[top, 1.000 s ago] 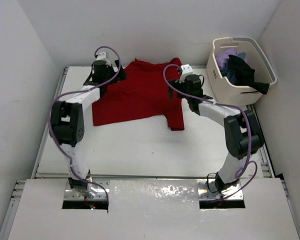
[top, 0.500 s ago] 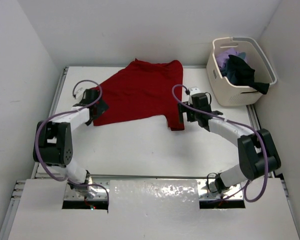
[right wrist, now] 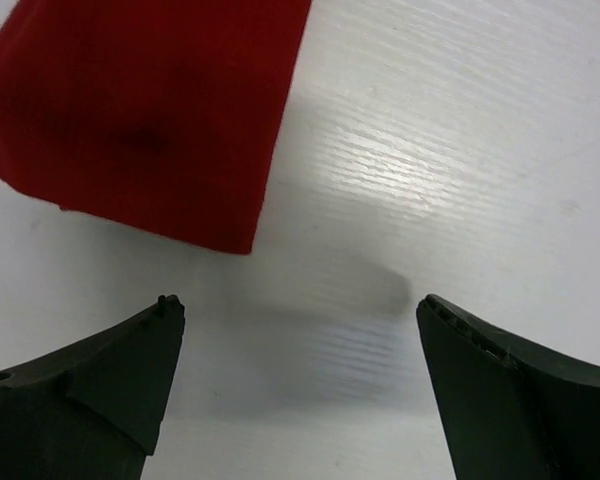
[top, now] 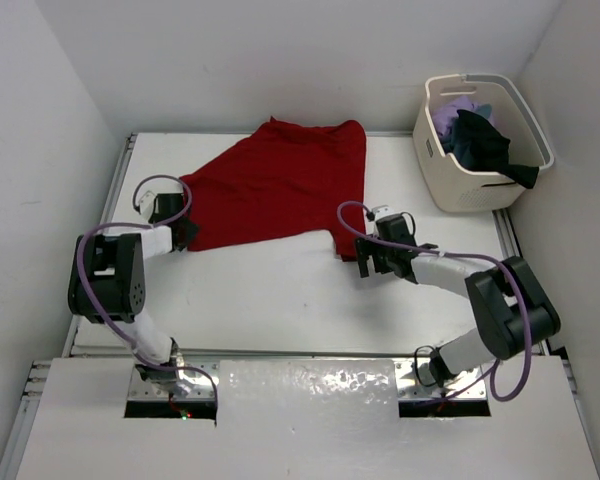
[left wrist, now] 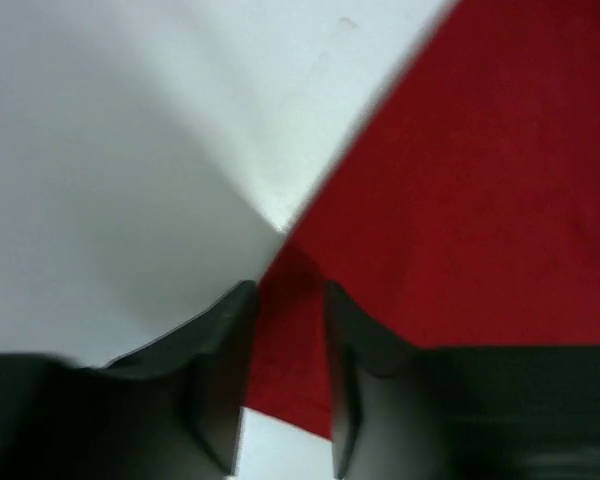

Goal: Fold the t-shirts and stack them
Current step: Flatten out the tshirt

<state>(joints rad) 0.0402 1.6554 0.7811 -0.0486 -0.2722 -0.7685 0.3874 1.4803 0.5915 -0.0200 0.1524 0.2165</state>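
Red t-shirt [top: 280, 185] lies flat, back-centre of worktop [top: 280, 300]. L fingers [left wrist: 218, 350] straddle its near-left corner, can't tell if gripping. R fingers [right wrist: 110, 375] wide open just beside near-right corner; shd pinch there, then lift both evenly.

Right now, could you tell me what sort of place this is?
Likely a robot lab's laundry-folding bench: plain white walls around a table, a red t-shirt spread out, a cream laundry basket of clothes.

Overhead and close wrist views share the red t-shirt [top: 280, 190].
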